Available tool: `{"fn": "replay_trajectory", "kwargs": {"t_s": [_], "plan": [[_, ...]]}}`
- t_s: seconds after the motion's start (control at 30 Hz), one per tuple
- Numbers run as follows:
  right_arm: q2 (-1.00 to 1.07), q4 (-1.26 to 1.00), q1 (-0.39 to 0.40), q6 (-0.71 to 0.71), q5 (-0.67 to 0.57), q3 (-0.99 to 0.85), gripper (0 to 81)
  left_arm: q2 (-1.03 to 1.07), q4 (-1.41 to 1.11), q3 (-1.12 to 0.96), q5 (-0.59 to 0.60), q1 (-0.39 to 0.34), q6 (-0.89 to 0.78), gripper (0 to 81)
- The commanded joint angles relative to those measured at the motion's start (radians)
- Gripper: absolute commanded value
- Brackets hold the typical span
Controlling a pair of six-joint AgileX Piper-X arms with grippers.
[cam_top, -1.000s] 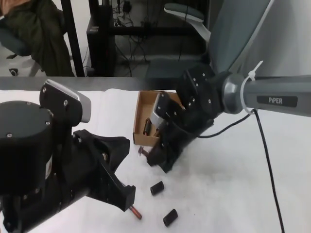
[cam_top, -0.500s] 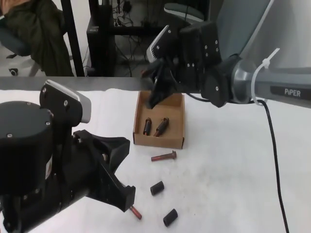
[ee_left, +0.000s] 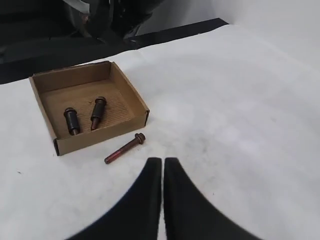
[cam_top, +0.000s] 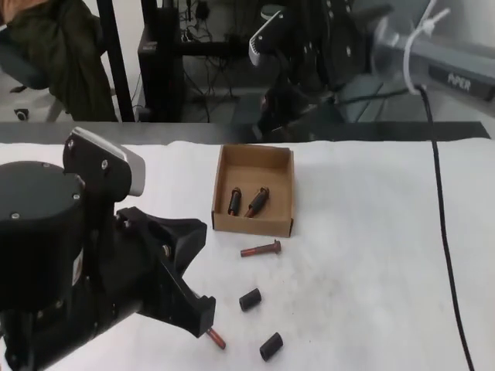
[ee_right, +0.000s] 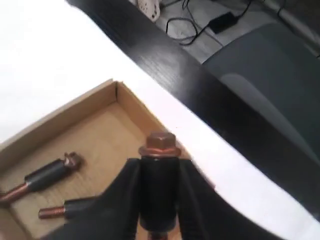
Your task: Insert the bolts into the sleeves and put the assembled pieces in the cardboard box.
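Note:
My right gripper is shut on an assembled piece, a black sleeve with a copper bolt head on top. It hangs high over the far side of the cardboard box. Two assembled pieces lie inside the box. A loose bolt lies just in front of the box, and two black sleeves lie nearer. Another bolt pokes out beside my left gripper. That gripper is shut and holds nothing, low over the bench short of the loose bolt.
A white cloth covers the bench, with open room to the right of the box. The bench's dark far edge runs behind the box. A cable hangs from the right arm across the right side.
My right arm has lifted from the bench in front of the box up and back to above the box's far side. The loose bolt it covered now shows. The left arm has stayed put.

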Motion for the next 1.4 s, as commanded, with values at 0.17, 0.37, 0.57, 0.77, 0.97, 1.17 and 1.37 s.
{"fn": "replay_trajectory", "kwargs": {"t_s": [0.17, 0.37, 0.57, 0.77, 0.97, 1.17, 1.37], "plan": [[0.055, 0.099, 0.022, 0.011, -0.024, -0.021, 0.4, -0.003, -0.048, -0.001, 0.000, -0.004, -0.026, 1.8], [0.122, 0.087, 0.026, 0.018, -0.042, -0.021, 0.4, -0.003, -0.048, -0.001, 0.000, -0.004, -0.046, 1.8], [0.125, 0.069, 0.026, 0.021, -0.045, -0.021, 17.1, -0.003, -0.048, -0.001, 0.000, -0.004, -0.049, 1.8], [0.125, 0.064, 0.028, 0.091, -0.042, -0.024, 70.0, -0.003, -0.048, -0.001, 0.028, -0.004, -0.051, 1.8], [0.089, 0.096, 0.036, 0.066, -0.068, -0.026, 60.5, -0.003, -0.021, -0.001, 0.031, -0.004, -0.049, 1.8], [-0.032, 0.231, 0.038, 0.021, -0.068, -0.026, 60.6, -0.003, -0.019, -0.001, 0.031, -0.004, -0.044, 1.8], [-0.158, 0.367, 0.042, 0.030, -0.068, -0.026, 60.6, -0.003, -0.019, -0.001, 0.031, -0.004, -0.045, 1.8]]}}
